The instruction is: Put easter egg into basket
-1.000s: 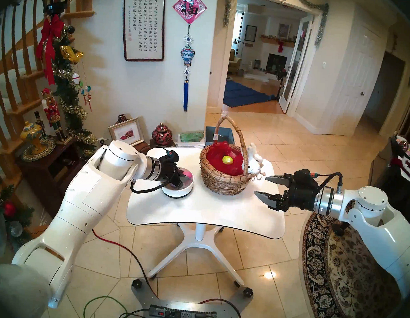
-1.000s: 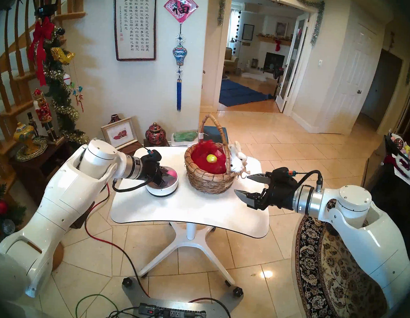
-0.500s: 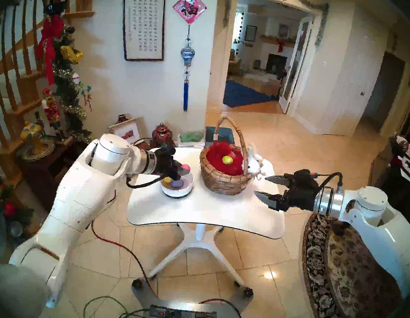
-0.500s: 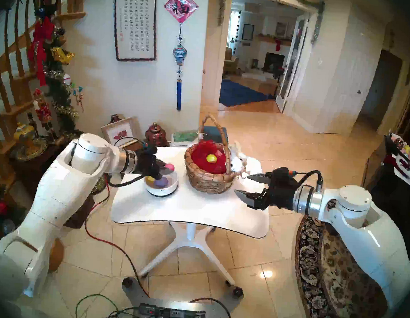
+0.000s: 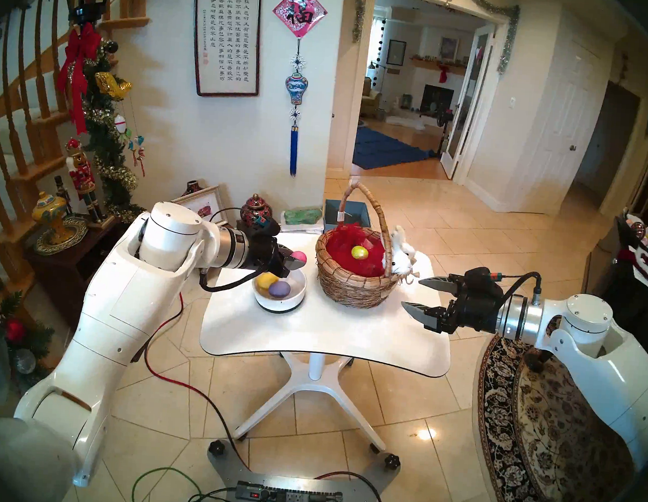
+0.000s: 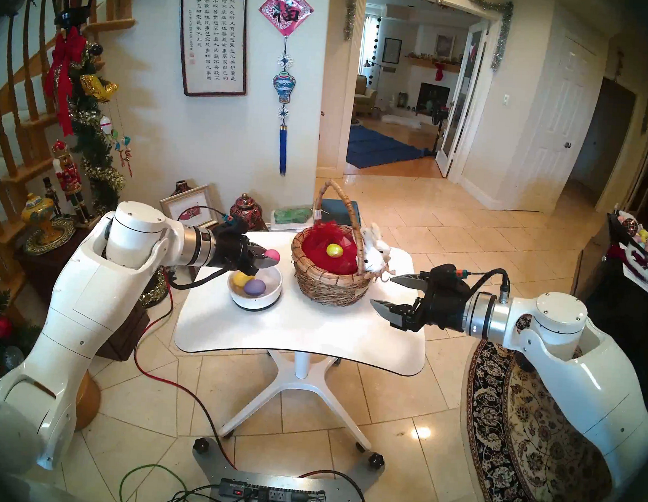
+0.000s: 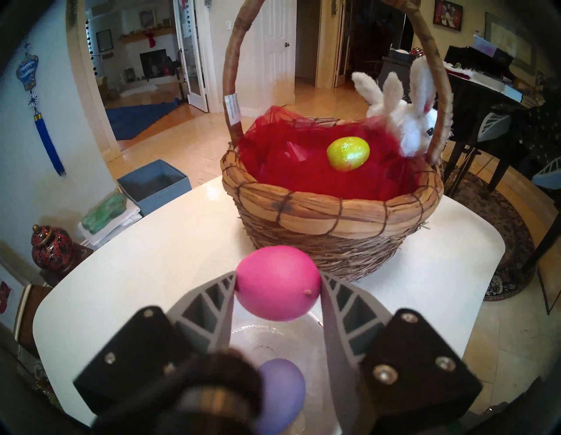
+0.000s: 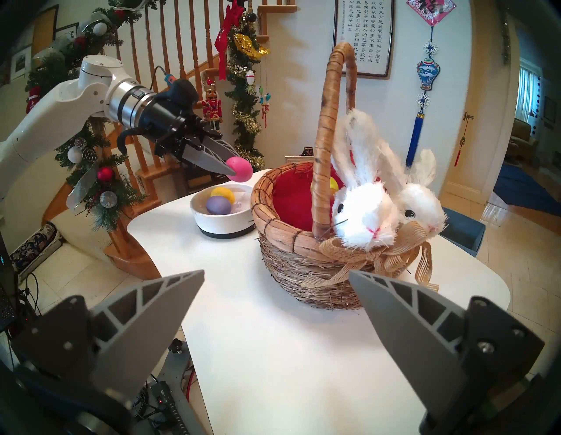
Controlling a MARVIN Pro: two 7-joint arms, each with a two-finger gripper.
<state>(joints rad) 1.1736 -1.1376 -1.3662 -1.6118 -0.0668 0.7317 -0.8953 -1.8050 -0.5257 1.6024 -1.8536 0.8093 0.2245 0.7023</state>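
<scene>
The room was bright and evenly lit, all four views sharp at centre. Glare pooled on the floor tiles (image 5: pixel 422 434) and the table (image 7: pixel 170 243). Fisheye bending curved the edges inside a dark blurred rim

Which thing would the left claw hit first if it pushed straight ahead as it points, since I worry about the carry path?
Probably the wicker basket: the left claw, shut on the pink egg, aims at its near wall below the rim. Depth is unclear, so it might meet the white table first.
</scene>
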